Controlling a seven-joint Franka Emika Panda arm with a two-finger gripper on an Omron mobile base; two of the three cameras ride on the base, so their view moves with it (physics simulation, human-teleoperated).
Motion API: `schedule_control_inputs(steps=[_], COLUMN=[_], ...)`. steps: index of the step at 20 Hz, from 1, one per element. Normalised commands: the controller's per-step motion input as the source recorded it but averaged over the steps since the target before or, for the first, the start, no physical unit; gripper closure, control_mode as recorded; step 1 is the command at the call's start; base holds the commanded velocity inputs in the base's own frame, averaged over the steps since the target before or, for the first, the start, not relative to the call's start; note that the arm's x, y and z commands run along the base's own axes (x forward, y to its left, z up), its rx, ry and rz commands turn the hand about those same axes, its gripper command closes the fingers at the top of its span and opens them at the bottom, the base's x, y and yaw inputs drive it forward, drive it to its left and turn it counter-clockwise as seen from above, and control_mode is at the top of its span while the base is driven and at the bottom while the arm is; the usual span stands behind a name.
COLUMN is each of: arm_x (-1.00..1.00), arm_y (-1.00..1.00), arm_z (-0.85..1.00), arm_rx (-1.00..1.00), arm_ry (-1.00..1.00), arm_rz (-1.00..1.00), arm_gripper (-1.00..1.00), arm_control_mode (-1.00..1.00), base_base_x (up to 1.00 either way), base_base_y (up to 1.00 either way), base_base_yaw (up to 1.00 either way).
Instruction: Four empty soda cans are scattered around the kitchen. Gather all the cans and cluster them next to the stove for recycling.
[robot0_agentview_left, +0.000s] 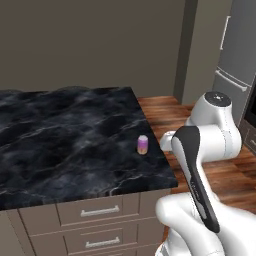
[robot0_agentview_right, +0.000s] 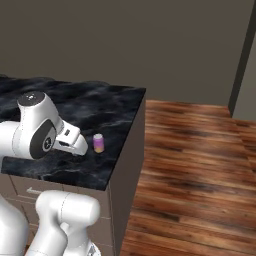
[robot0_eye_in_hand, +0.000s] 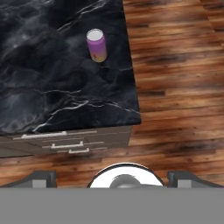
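One soda can (robot0_agentview_left: 142, 145), purple fading to orange at the base with a silver top, stands upright near the right edge of a black marble counter (robot0_agentview_left: 65, 135). The same can (robot0_agentview_right: 98, 143) appears in the right base view just right of my hand, and in the upper middle of the hand view (robot0_eye_in_hand: 96, 45). My gripper (robot0_eye_in_hand: 114, 178) hovers above and short of the can, apart from it. It is open, its fingertips (robot0_eye_in_hand: 40, 177) spread wide with nothing between them. The stove is out of view.
The counter ends in a corner just right of the can, with wooden floor (robot0_agentview_right: 190, 165) beyond it. Drawers with silver handles (robot0_agentview_left: 100, 211) run under the counter's front edge. A grey fridge (robot0_agentview_left: 235, 55) stands at the far right.
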Motion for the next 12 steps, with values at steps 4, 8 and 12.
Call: schedule_control_inputs(steps=[4, 8, 12], arm_x=[0.0, 0.0, 0.0], arm_y=[0.0, 0.0, 0.0], arm_z=[0.0, 0.0, 0.0], arm_rx=[0.0, 0.0, 0.0], arm_ry=[0.0, 0.0, 0.0], arm_rz=[0.0, 0.0, 0.0], arm_gripper=[-1.0, -1.0, -1.0], arm_control_mode=[1.0, 1.0, 1.0], base_base_x=[0.04, 0.01, 0.01], base_base_y=[0.0, 0.0, 0.0], base_base_yaw=[0.03, 0.01, 0.0])
